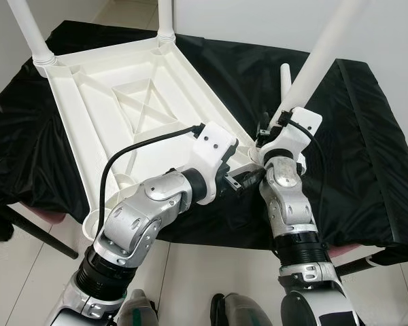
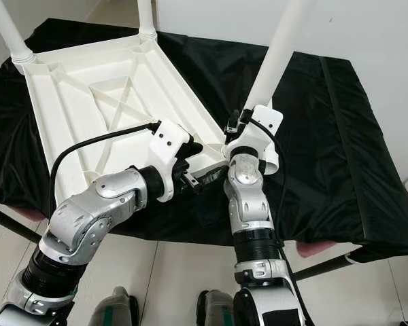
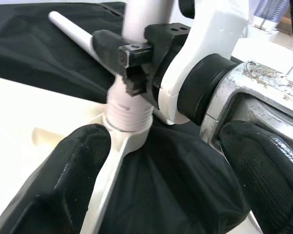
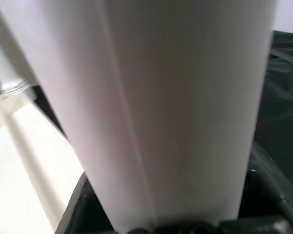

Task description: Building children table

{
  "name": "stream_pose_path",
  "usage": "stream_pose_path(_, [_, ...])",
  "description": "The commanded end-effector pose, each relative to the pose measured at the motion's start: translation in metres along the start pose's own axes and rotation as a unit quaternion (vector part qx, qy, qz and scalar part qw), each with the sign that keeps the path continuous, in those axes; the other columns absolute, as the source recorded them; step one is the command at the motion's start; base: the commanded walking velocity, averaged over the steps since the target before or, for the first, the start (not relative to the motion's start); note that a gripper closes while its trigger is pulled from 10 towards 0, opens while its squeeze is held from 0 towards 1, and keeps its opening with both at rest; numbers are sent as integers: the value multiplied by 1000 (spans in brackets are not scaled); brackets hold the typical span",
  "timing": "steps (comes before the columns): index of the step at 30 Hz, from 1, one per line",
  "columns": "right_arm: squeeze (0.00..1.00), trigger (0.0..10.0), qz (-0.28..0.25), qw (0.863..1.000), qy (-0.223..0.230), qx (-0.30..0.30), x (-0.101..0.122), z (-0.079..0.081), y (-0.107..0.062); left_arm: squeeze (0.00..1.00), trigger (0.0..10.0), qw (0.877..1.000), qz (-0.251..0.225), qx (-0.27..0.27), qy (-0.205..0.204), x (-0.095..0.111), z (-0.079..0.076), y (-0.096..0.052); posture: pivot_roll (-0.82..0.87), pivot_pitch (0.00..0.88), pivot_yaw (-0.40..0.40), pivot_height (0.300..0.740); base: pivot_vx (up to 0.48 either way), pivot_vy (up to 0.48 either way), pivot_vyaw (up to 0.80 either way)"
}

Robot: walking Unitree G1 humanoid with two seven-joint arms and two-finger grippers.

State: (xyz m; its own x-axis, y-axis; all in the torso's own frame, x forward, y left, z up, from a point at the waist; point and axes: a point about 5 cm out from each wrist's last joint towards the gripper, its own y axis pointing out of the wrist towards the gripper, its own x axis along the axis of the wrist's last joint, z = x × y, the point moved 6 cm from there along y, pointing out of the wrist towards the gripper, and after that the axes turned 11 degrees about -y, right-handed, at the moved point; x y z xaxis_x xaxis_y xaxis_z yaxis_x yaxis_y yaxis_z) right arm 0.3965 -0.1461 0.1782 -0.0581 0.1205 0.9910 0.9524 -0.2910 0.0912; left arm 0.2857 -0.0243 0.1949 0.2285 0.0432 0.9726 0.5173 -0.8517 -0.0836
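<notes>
A white plastic tabletop (image 1: pixel 132 102) lies upside down on a black cloth (image 1: pixel 367 149), its long side running away from the robot, with two far legs (image 1: pixel 28 30) standing up. At the near right corner a third leg (image 1: pixel 319 58) rises, leaning to the right. The right gripper (image 3: pixel 136 61) is clenched around its base, just above the threaded socket. The left gripper (image 3: pixel 163 178) is spread wide, fingers (image 3: pixel 63 180) either side of that corner. A loose leg (image 1: pixel 285 78) lies beyond.
</notes>
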Motion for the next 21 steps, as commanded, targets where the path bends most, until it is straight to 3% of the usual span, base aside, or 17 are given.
stream_pose_path(1, [0, 10000, 54, 997, -20, -54, -31, -22, 0, 0, 10000, 1000, 0, -22, 4, 1, -11, 0, -17, 86, -35, 740, 0, 0, 0])
stream_pose_path(8, [0, 10000, 41, 994, -8, -99, -28, -20, -7, 0, 10000, 1000, -2, -21, 4, 1, -11, 0, -9, 77, -42, 740, 0, 0, 0])
stream_pose_path(21, [0, 10000, 35, 995, 0, -91, -26, -20, -3, 0, 10000, 1000, -2, -25, 4, 1, -13, 1, -13, 67, -39, 740, 0, 0, 0])
